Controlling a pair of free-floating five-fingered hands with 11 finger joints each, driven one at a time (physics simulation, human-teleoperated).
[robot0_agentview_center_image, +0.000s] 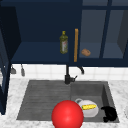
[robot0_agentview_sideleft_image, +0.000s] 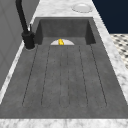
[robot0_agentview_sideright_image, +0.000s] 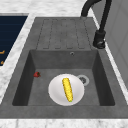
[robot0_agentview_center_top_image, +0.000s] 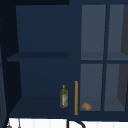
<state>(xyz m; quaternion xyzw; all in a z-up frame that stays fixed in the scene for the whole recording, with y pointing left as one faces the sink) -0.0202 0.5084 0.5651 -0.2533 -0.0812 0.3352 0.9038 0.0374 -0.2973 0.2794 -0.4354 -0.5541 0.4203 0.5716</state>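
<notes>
**Sink basin: right hand beside a plated corn cob**

The right hand (robot0_agentview_center_image: 110, 113) hangs low at the front right corner of the sink (robot0_agentview_center_image: 106, 93), just beside the plate (robot0_agentview_center_image: 92, 113). It reads as a dark mass, and I cannot tell whether its fingers are spread or curled. It appears to hold nothing.

The plate lies flat on the basin floor, near the drain. It is white, round, smooth and shallow. The corn cob (robot0_agentview_center_image: 89, 107) rests along its middle, yellow, slender and cylindrical.

Handling, as a judgement:
- The cob looks light and firm, and its round, kernelled surface would roll or slip off the plate if tilted. A pinch across its middle seems soundest.
- The plate looks stiff, glossy and breakable, so it is best taken at the rim and kept level.

Surroundings: the basin and the ribbed drainboard (robot0_agentview_center_image: 45, 97) are matt grey stone. The bench (robot0_agentview_center_image: 120, 85) is pale marble. A black faucet (robot0_agentview_center_image: 67, 75) stands behind. A glossy red ball (robot0_agentview_center_image: 67, 115) sits at the front edge. On the cabinet shelf above stand a glass bottle (robot0_agentview_center_image: 64, 42) and a brown roll (robot0_agentview_center_image: 86, 52).
</notes>
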